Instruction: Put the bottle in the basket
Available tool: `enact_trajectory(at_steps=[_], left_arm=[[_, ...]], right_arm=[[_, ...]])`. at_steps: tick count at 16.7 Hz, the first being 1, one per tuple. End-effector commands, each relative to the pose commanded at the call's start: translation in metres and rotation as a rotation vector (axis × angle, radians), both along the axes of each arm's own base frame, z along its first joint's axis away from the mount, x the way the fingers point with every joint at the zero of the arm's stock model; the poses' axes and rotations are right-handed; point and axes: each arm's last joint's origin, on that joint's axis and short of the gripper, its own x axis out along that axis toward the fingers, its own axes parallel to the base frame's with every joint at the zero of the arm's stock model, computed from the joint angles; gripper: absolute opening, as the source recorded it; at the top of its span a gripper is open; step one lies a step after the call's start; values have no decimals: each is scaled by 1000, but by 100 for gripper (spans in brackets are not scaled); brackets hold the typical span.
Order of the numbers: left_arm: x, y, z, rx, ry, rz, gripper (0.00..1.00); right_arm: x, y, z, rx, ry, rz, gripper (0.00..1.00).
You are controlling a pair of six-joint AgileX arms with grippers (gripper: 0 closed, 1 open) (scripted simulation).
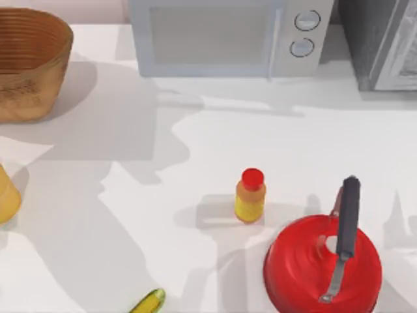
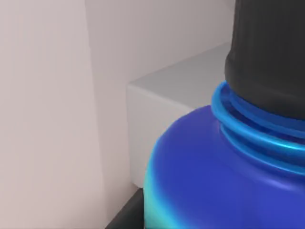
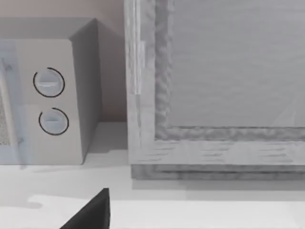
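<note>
The bottle (image 2: 214, 176) looms close in the left wrist view: a dark blue shoulder fading to teal, blue neck rings and a black screw cap. It stands nowhere on the table in the top view. My left gripper (image 2: 125, 217) shows as a dark piece against the bottle's side, shut on it. The tan woven basket (image 1: 32, 78) stands at the table's far left corner, its ribbed inside holding nothing that I can see. My right gripper (image 3: 91, 213) is a dark tip in the right wrist view, facing the microwave and a grey cabinet.
A white microwave (image 1: 228, 36) and a grey cabinet (image 1: 384, 39) line the back. A small yellow bottle with a red cap (image 1: 250, 195) stands mid-table beside a red pan (image 1: 306, 274) with a dark handle. A yellow object (image 1: 6, 195) sits at the left edge, a green-yellow one (image 1: 148, 302) at the front.
</note>
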Motion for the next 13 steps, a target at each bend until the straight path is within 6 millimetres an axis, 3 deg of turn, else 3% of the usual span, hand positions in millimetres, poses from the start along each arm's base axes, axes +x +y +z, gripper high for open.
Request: enact_trajectory(at_steps=[7,13], left_arm=[[-1,2,5,9,-5,15,0],[22,-17,-18,7,5,19,0]], right_arm=[[0,0,0,0,0,0,100],[0,0,0,0,0,0,100]])
